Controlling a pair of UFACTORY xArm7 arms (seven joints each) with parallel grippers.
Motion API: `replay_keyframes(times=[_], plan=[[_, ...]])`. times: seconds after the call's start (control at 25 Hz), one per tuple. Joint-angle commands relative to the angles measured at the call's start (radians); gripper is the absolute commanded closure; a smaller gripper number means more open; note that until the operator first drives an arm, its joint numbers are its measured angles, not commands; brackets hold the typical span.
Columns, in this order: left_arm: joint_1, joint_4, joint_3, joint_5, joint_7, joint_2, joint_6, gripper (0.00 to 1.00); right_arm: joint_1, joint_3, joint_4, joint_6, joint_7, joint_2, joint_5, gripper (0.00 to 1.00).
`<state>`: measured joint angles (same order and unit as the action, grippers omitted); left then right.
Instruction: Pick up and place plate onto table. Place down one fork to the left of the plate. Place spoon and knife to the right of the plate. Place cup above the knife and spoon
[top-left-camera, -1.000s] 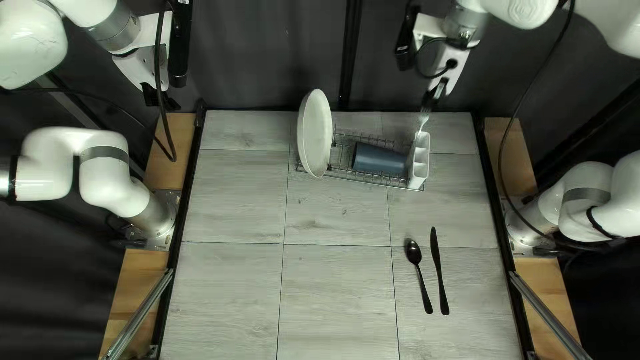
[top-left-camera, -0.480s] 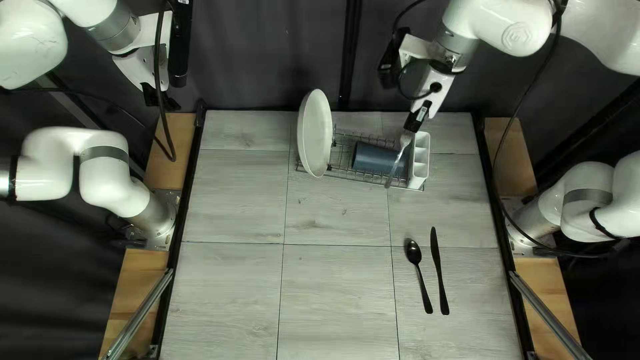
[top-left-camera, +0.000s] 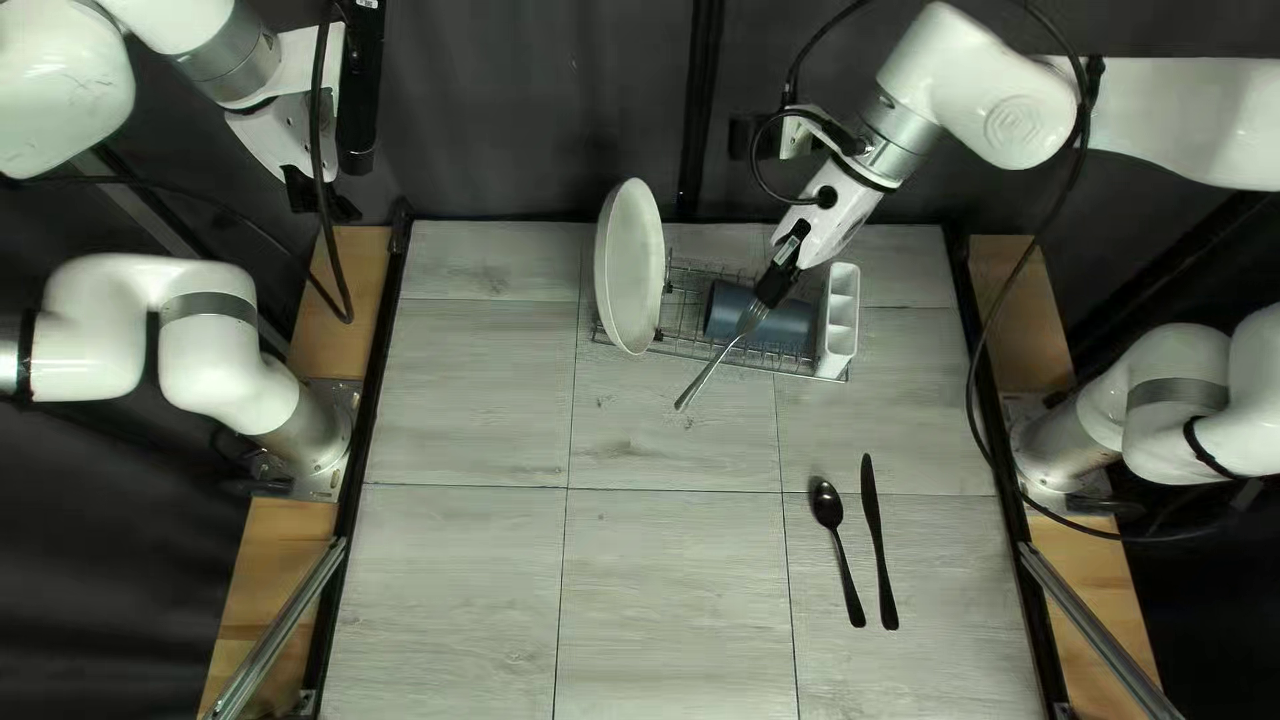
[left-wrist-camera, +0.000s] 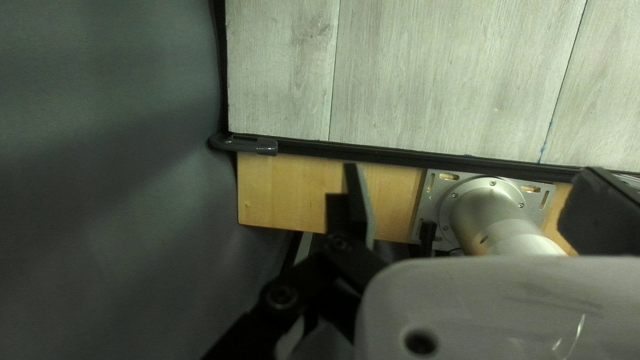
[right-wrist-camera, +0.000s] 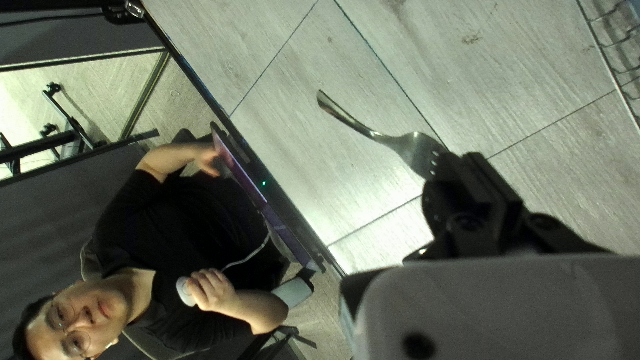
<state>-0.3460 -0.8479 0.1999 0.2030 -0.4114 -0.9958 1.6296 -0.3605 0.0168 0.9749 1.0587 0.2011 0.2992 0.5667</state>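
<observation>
My right gripper (top-left-camera: 774,284) holds the fork (top-left-camera: 720,359) over the dish rack, its handle slanting out past the rack's near edge. In the right wrist view my right gripper (right-wrist-camera: 475,175) is shut on the tined end of the fork (right-wrist-camera: 415,151). The white plate (top-left-camera: 628,267) stands on edge in the rack, beside the dark blue cup (top-left-camera: 742,310), which lies partly behind the fork and gripper. The black spoon (top-left-camera: 839,535) and knife (top-left-camera: 878,540) lie on the table. My left gripper (top-left-camera: 323,200) hangs beyond the far left corner; in its wrist view my left gripper (left-wrist-camera: 470,200) is empty, fingers wide apart.
The wire rack (top-left-camera: 683,324) has a white cutlery holder (top-left-camera: 838,320) at its right end. Black rails edge the table (top-left-camera: 454,587) at both sides. A seated person (right-wrist-camera: 180,220) is beyond the table edge, near a screen (right-wrist-camera: 247,177).
The right gripper has swung left and nearer from the cutlery holder to over the cup, carrying the fork along. The left arm, plate, cup, spoon and knife have stayed put.
</observation>
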Motion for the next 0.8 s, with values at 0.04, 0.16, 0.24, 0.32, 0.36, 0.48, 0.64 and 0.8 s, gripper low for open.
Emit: replay_keyframes(times=[0.04, 0.16, 0.24, 0.32, 0.36, 0.48, 0.64, 0.8], plan=[[0.0, 0.0, 0.0, 0.0, 0.0, 0.0, 0.0, 0.0, 0.0, 0.0, 0.0, 0.0, 0.0, 0.0, 0.0, 1.0], [0.0, 0.0, 0.0, 0.0, 0.0, 0.0, 0.0, 0.0, 0.0, 0.0, 0.0, 0.0, 0.0, 0.0, 0.0, 1.0], [-0.002, 0.007, 0.014, -0.015, 0.007, -0.003, -0.005, 0.0, 0.0, 0.0, 0.0, 0.0, 0.0, 0.0, 0.0, 1.0], [-0.02, 0.036, -0.113, -0.044, 0.163, 0.044, -0.05, 0.0, 0.0, 0.0, 0.0, 0.0, 0.0, 0.0, 0.0, 1.0], [-0.029, 0.043, -0.152, -0.051, 0.22, 0.058, -0.06, 0.0, 0.0, 0.0, 0.0, 0.0, 0.0, 0.0, 0.0, 1.0], [-0.055, 0.06, -0.322, -0.112, 0.474, 0.089, -0.095, 0.0, 0.0, 0.0, 0.0, 0.0, 0.0, 0.0, 0.0, 1.0], [-0.067, 0.019, -0.39, -0.12, 0.545, 0.108, -0.05, 0.0, 0.0, 0.0, 0.0, 0.0, 0.0, 0.0, 0.0, 1.0], [-0.067, 0.019, -0.39, -0.12, 0.545, 0.108, -0.05, 0.0, 0.0, 0.0, 0.0, 0.0, 0.0, 0.0, 0.0, 1.0]])
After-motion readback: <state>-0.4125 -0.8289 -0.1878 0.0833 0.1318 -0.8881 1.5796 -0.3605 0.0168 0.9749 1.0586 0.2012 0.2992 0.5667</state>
